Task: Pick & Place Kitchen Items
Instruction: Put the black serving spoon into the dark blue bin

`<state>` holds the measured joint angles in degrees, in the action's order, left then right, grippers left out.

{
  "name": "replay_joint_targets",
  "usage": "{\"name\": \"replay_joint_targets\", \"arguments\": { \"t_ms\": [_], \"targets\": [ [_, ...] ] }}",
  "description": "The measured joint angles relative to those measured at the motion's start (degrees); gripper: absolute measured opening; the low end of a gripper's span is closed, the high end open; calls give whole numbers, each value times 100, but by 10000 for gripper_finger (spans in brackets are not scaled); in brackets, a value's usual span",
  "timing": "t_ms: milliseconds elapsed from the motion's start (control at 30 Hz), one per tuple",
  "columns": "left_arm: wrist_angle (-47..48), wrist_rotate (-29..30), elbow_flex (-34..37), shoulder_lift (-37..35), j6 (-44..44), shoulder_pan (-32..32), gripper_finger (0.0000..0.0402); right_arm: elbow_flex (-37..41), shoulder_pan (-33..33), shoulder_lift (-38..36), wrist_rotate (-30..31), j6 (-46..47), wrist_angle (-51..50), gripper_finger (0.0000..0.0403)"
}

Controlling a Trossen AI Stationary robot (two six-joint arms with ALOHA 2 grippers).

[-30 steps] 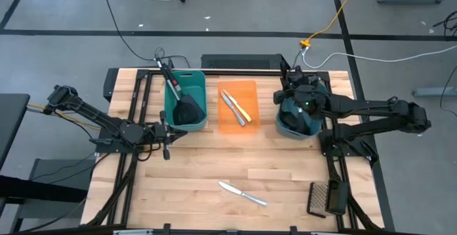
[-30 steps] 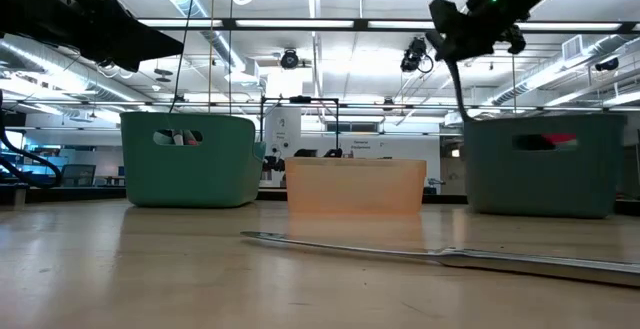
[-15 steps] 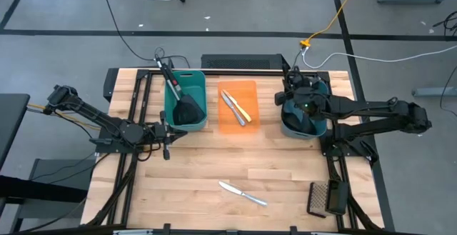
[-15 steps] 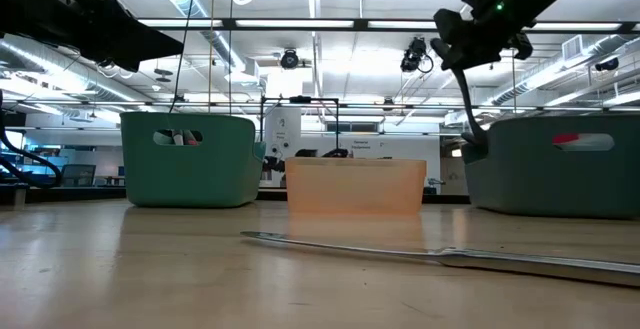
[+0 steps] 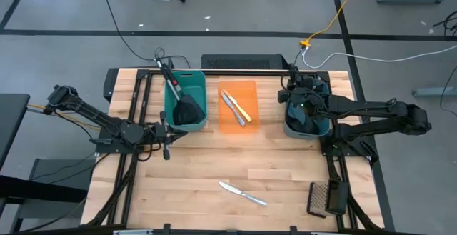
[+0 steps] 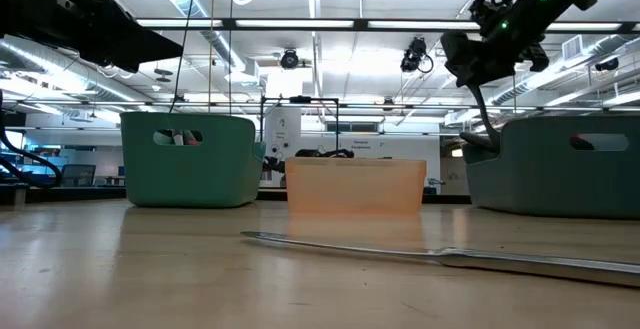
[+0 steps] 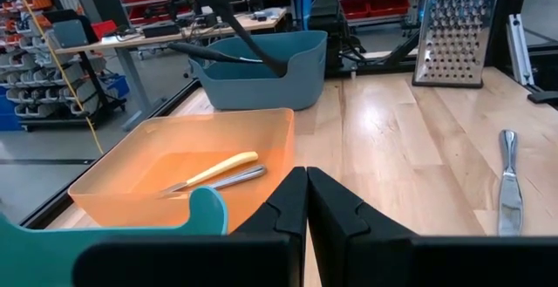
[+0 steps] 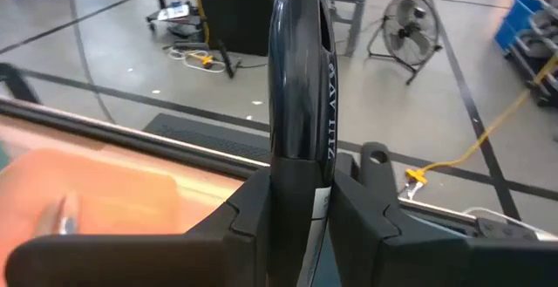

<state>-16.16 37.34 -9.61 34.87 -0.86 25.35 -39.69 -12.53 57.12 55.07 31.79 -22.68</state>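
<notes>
Lowering a black ladle (image 8: 301, 78), clamped in the right gripper (image 5: 303, 101), into the blue tub (image 5: 319, 126) near the surface's far right corner; release next. Left gripper (image 5: 168, 133) shut, idle.

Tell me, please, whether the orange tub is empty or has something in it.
Not empty: the orange tub holds two table knives, one silver and one pale yellow, lying side by side.

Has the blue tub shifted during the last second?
Yes. In the high view the blue tub has slid rightward, away from the orange tub, while the right pincer holds a black ladle over it.
</notes>
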Motion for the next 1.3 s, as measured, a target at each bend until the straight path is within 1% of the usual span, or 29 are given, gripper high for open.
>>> {"name": "replay_joint_targets", "arguments": {
  "t_ms": [133,233,367,400,467,600,667,767,900,1033,1233,1300],
  "targets": [
    [2,2,0,0,15,-1,16,225,-247,24,-91,43,173,89],
    [2,4,0,-1,15,-1,16,484,-466,102,-464,58,440,89],
    [15,9,0,-1,17,0,16,749,-698,238,-782,-1,863,89],
    [30,11,0,0,17,-1,16,792,-741,259,-862,-84,997,89],
    [39,13,0,-2,17,-1,16,884,-799,309,-853,-692,930,88],
    [82,13,2,-2,-5,-1,16,860,-805,382,-968,-1294,1468,88],
    [120,45,2,-1,-4,-1,16,860,-803,395,-1216,-1431,1580,88],
    [136,64,2,0,-2,-1,16,862,-805,391,-1373,-1665,1828,88],
    [134,77,2,0,35,-1,16,860,-844,424,-1586,-1923,1834,88],
    [133,79,2,-2,39,-1,16,858,-951,601,-1934,-1998,1826,88],
    [133,79,2,-2,76,-1,16,832,-1006,967,-2200,-2013,1963,88],
    [133,74,2,-1,93,-1,16,857,-1013,995,-2232,-2009,1922,113]
  ]
}}
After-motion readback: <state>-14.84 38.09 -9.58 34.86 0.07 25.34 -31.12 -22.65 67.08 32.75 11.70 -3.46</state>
